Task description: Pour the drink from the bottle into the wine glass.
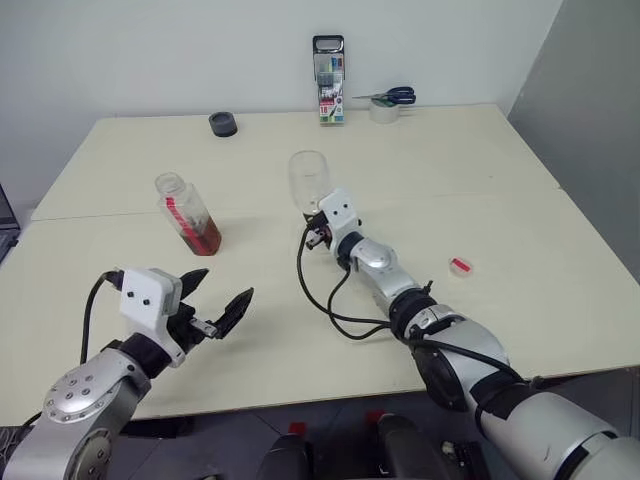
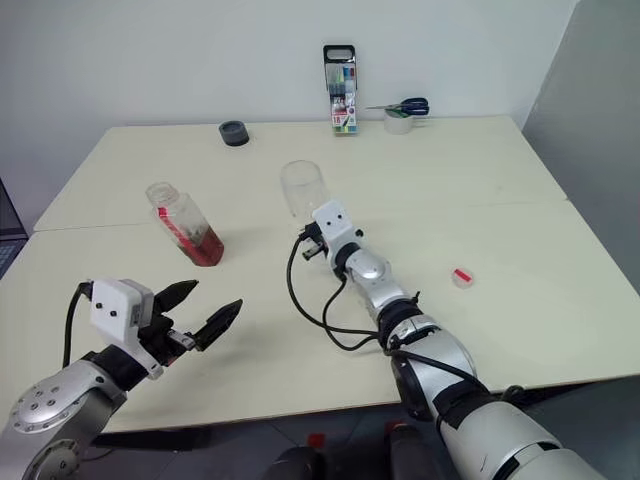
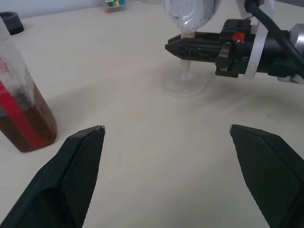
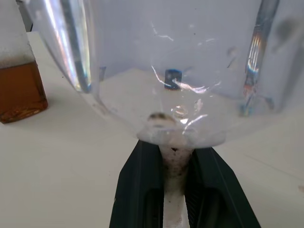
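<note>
**Right jaws pinch the wine glass stem while the bottle stands uncapped nearby**

The cream table (image 1: 480, 180) carries everything, and the wine glass serves as the landmark for placing it. The right gripper (image 1: 316, 237) reaches in level from the robot's side, and its jaws are closed on the thin stem just under the rounded bowl; in the right wrist view the two black fingers (image 4: 142, 190) press the stem from both sides. The wine glass (image 1: 309, 181) stands upright near the middle of the table, its round foot on the surface and its bowl empty. The left gripper (image 1: 222, 310) hangs above the table well nearer the robot than the glass and to the glass's left, its jaws spread wide and holding nothing.

The bottle (image 1: 188, 214) stands to the left of the wine glass, apart from it, with its mouth uncovered. The drink (image 3: 23, 128) fills only the bottom part of it, a reddish-brown pool behind the red-and-white label strip.

Behind the wine glass, at the far edge of the table, a pack of pens (image 1: 329, 80) stands upright. To the right of the pack lies a roll of tape (image 1: 385, 110) with blue-handled scissors (image 1: 390, 96) on top. A dark roll of tape sits behind and left of the glass. A small pink-red cap (image 1: 460, 265) lies to the right of the glass, nearer the robot
</note>
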`<control>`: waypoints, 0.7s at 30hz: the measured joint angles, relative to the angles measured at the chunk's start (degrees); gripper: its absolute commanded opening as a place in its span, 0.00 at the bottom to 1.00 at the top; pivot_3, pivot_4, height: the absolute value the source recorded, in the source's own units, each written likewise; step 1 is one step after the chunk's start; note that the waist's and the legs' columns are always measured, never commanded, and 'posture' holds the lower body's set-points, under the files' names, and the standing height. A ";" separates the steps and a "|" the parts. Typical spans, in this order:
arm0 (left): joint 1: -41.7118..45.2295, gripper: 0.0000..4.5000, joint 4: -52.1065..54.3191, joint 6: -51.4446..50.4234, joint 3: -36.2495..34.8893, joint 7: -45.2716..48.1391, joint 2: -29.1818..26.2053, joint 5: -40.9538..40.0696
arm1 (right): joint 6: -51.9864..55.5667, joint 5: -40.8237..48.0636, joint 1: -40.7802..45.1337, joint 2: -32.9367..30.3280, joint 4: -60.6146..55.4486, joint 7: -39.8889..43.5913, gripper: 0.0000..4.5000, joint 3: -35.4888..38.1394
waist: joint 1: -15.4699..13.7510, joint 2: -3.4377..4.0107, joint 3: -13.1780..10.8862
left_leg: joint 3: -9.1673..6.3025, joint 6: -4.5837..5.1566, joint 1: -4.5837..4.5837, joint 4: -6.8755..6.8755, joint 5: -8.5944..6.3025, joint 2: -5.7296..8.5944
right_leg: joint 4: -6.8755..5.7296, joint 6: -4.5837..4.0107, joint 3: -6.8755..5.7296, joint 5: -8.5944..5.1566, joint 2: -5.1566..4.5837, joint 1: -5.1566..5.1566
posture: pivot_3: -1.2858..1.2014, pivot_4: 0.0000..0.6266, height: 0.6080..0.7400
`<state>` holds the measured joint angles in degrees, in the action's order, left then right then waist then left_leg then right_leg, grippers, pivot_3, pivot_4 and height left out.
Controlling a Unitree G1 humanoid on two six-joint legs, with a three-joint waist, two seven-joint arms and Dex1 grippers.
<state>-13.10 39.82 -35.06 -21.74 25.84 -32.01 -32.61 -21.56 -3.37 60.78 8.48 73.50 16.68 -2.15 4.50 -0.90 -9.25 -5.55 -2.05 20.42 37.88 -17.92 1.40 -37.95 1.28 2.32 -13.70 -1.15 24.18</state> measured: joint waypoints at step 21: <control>2.98 1.00 -2.36 -0.91 1.45 1.19 -1.54 0.01 | 0.04 0.39 -1.21 -0.07 -0.27 1.49 0.54 0.82 | 0.13 0.01 -0.01 | -0.02 -0.01 0.01 0.00 0.00 0.00 | 0.00 0.00 0.00 0.00 0.01 0.01 | 0.52 0.24 1.00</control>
<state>-10.13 37.46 -35.97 -20.29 27.03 -33.55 -32.60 -21.52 -2.97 59.57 8.41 73.22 18.17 -1.33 4.63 -0.89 -9.26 -5.58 -2.06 20.43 37.88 -17.91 1.39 -37.95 1.28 2.32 -13.70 -1.15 24.18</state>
